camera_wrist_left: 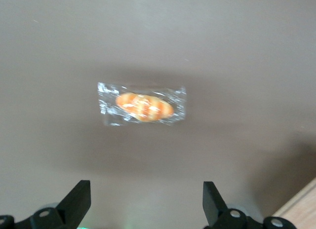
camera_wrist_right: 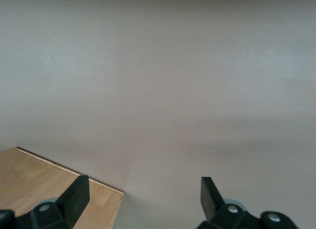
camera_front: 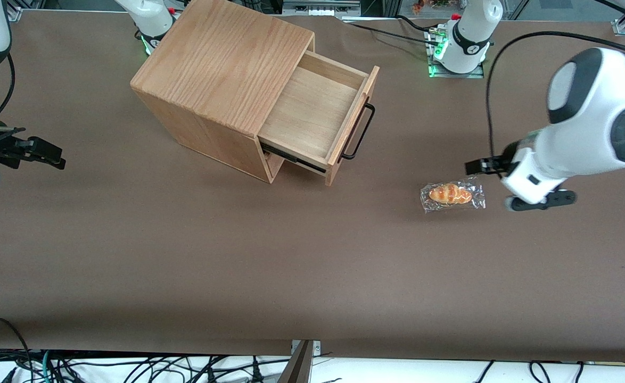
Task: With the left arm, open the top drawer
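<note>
Sitting upper centre of the front view: one drawer (camera_front: 312, 114), already pulled well out of one oak casing (camera_front: 222, 58), showing a bare pale tray. Likely handling: rigid wood, light when holding nothing, riding on dark side runners, so probably sliding easily along one line only and binding if dragged sideways. Best hold: the handle (camera_front: 360, 133), one thin black bar standing off the front panel, stiff and smooth, with a gap for one finger to pass between bar and panel; taking it at mid-length should be keeping the pull straight. Possibly slippery under the pads, being thin metal.

Hanging at the right edge of the front view, well apart from the drawer: one working arm (camera_front: 594, 127), carrying the gripper (camera_front: 520, 186) above the table (camera_front: 184, 255), just beside one wrapped bun (camera_front: 452, 194). Fingers (camera_wrist_left: 79, 202) standing spread wide in the wrist view, gripping nothing, with the bun (camera_wrist_left: 143, 106) lying between them and farther along the table.

Judging by this: opening seemingly done.

Count:
- drawers showing: one
- handles: one
- casings: one
- buns in clear wrap: one, soft, crinkly, no part of the task
- tables, brown: one
</note>
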Controlling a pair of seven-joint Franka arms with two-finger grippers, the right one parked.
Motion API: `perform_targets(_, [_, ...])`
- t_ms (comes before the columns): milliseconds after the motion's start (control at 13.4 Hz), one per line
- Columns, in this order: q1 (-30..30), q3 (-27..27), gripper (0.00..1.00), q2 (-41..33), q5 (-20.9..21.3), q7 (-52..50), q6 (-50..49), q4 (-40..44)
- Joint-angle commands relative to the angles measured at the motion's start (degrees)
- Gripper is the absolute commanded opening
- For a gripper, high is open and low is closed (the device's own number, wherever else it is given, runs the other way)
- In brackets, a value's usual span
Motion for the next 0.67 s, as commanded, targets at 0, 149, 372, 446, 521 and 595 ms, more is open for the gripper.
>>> perform_targets(0, [-0.57,4.77,1.00,-0.73,0.70,8.29,0.52,0.51])
perform_targets(149, [-0.66,7.50,1.00,-0.64,0.70,12.17,3.24,0.69])
perform_targets(372, [-0.66,9.62,1.00,-0.73,0.61,16.39,6.15,0.69])
perform_targets(446, [-0.66,10.50,1.00,-0.64,0.61,17.10,6.50,0.69])
perform_targets(521, [-0.66,11.55,1.00,-0.73,0.61,18.50,7.72,0.69])
perform_targets(595, [-0.66,12.34,1.00,-0.73,0.61,20.51,8.95,0.69])
